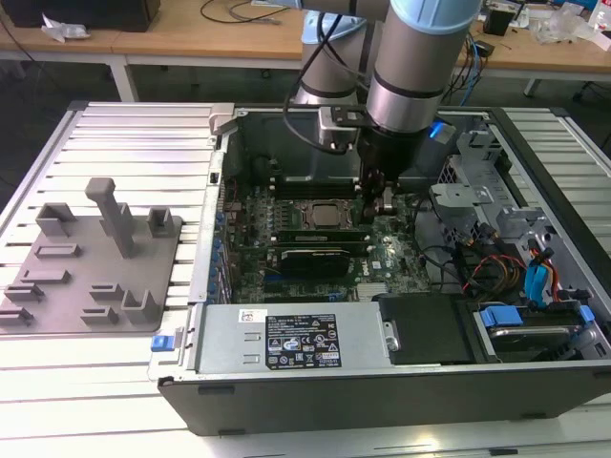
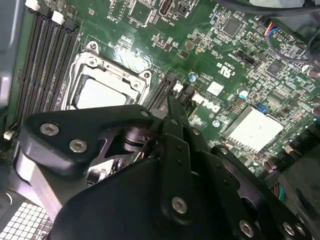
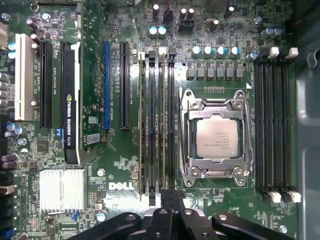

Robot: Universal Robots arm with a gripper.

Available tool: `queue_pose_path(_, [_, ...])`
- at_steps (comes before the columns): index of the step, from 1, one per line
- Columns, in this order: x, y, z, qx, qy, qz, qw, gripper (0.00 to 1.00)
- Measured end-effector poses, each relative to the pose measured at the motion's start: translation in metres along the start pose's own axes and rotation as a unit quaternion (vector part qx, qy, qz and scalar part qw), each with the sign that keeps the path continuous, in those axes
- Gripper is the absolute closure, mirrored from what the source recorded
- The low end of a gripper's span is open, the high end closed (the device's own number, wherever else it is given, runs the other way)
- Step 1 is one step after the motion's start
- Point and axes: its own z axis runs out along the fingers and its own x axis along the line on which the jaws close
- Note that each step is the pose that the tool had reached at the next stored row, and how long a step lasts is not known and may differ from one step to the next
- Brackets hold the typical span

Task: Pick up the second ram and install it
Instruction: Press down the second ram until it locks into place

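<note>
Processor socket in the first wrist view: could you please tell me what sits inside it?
A square silver processor sits inside the metal socket frame, its top bare. Whatever lies beneath it is covered and cannot be seen.

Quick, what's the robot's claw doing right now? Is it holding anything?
Gripper: fingers pressed together, nothing visibly held, sitting over the end of the memory slots beside the processor socket.

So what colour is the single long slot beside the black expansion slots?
Blue, clearest in the first wrist view.
</note>
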Motion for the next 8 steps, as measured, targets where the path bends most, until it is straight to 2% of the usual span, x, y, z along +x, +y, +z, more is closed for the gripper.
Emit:
queue_pose_path(1, [0.0001,0.0027,-0.0001,0.0000,0.0002,0.000,1.0000,0.92])
queue_pose_path(6, [0.0004,0.0437,0.0013,0.0031,0.0000,0.000,1.0000,0.92])
queue_pose_path(8, [0.0006,0.0529,0.0015,0.0037,0.0000,0.000,1.0000,0.92])
